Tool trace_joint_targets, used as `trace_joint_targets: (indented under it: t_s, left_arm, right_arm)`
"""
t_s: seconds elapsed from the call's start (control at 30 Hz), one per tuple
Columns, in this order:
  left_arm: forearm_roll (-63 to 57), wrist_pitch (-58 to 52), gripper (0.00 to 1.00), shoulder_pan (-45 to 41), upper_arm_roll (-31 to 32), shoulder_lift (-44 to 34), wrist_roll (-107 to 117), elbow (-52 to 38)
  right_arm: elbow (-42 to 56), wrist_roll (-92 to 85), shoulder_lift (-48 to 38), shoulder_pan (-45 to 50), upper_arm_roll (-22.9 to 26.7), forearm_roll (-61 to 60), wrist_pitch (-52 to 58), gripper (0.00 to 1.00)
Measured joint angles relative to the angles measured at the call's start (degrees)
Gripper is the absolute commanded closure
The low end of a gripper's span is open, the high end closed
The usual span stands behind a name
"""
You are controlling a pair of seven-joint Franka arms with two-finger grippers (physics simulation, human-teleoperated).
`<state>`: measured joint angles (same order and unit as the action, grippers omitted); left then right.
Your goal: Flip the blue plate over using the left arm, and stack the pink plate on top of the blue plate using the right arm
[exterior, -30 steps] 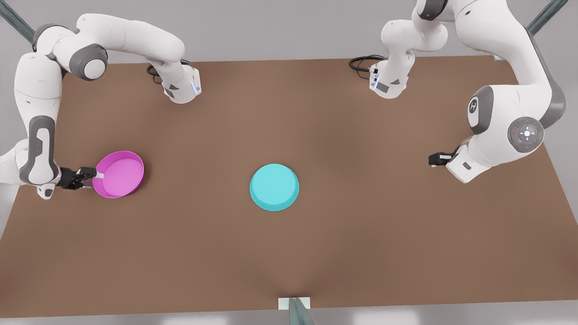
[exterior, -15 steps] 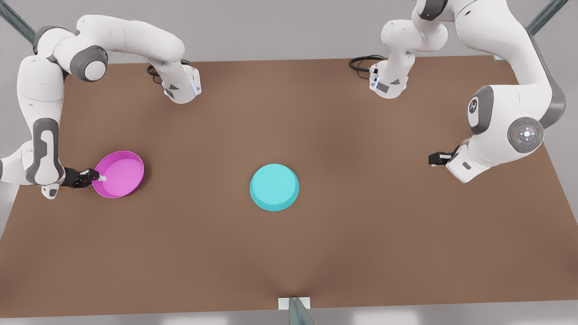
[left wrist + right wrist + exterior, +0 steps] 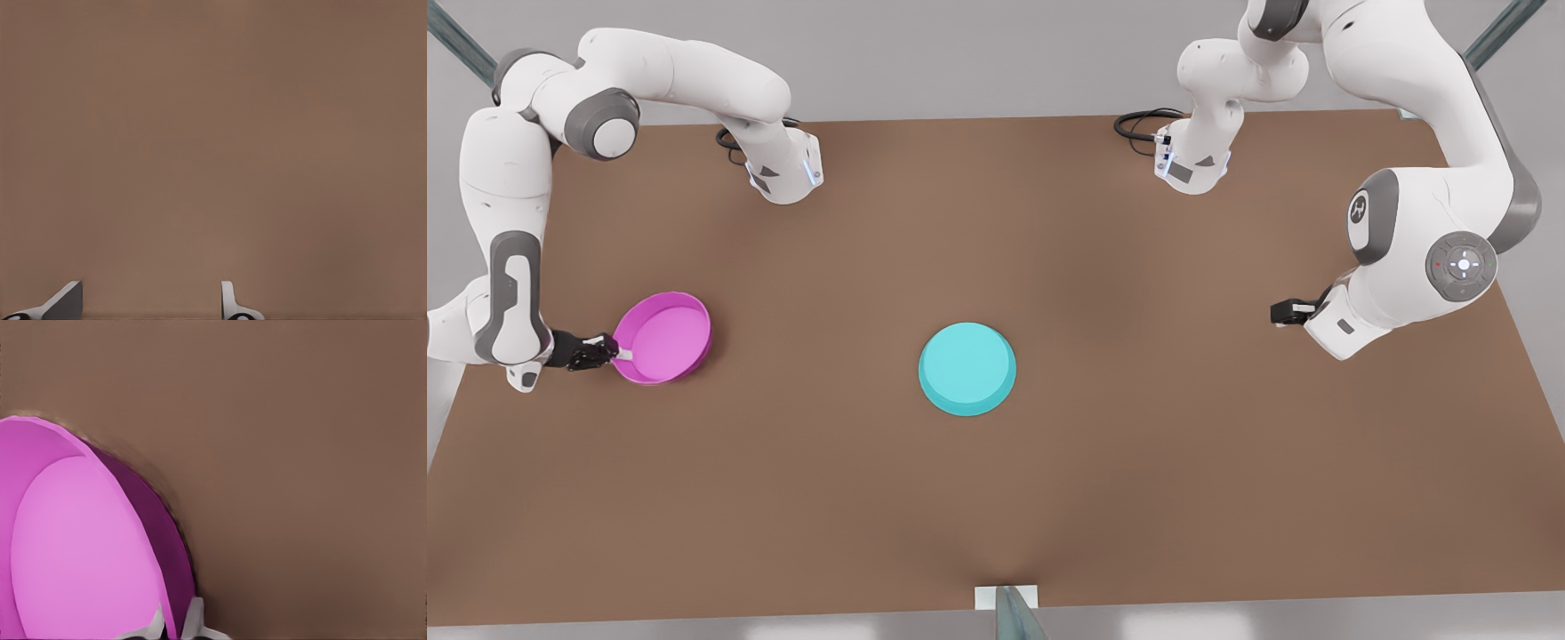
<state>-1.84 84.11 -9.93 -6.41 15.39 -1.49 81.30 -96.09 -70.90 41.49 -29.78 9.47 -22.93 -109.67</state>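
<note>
The blue plate (image 3: 967,369) lies near the middle of the brown table (image 3: 1049,498), base up with its rim down, nothing on it and bare tabletop all round, well apart from both arms. Far off on the front view's left, near that table edge, the pink plate (image 3: 663,339) sits with its open side up and nothing inside; it looks tipped, its gripped edge raised a little. The right gripper (image 3: 615,353) reaches it from the table edge side, and in the right wrist view its two pale fingertips (image 3: 191,619) are pinched on the pink rim (image 3: 172,540), one inside the wall and one outside, so that claw is closed on the plate. Between the two plates the table is bare. On the front view's right, close to the table's edge, the left gripper (image 3: 1282,313) hangs over bare table, waiting; in the left wrist view its fingertips (image 3: 65,301) stand wide apart with only brown table between them, so it is spread and holds nothing. At the far edge both arm bases stand with black cables (image 3: 1138,123) coiled beside them.
</note>
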Motion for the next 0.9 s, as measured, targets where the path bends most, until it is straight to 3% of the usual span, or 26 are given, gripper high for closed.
trace_joint_targets:
  t_s: [0.37, 0.53, 0.63, 0.9]
  left_arm:
    - [0.0, 0.0, 0.0, 0.0, 0.0, -0.09, -0.03, -0.09]
    - [0.0, 0.0, 0.0, 0.01, 0.0, 0.0, -0.09, -0.09]
    - [0.0, 0.0, 0.0, 0.01, 0.0, 0.0, -0.09, -0.09]
    - [0.0, 0.09, 0.0, 0.0, -0.09, 0.0, -0.09, -0.09]
  right_arm:
    - [-5.62, 3.77, -6.43, 5.34, -0.49, -2.23, -0.97, 0.79]
    - [-8.91, 9.79, -8.57, 10.2, -2.46, -5.78, -2.02, 0.79]
    - [-12.17, 16.2, -12.55, 11.51, -7.04, -5.88, -4.4, 0.79]
    - [-15.98, 24.42, -17.61, 20.38, -7.08, -6.9, -5.55, 0.79]
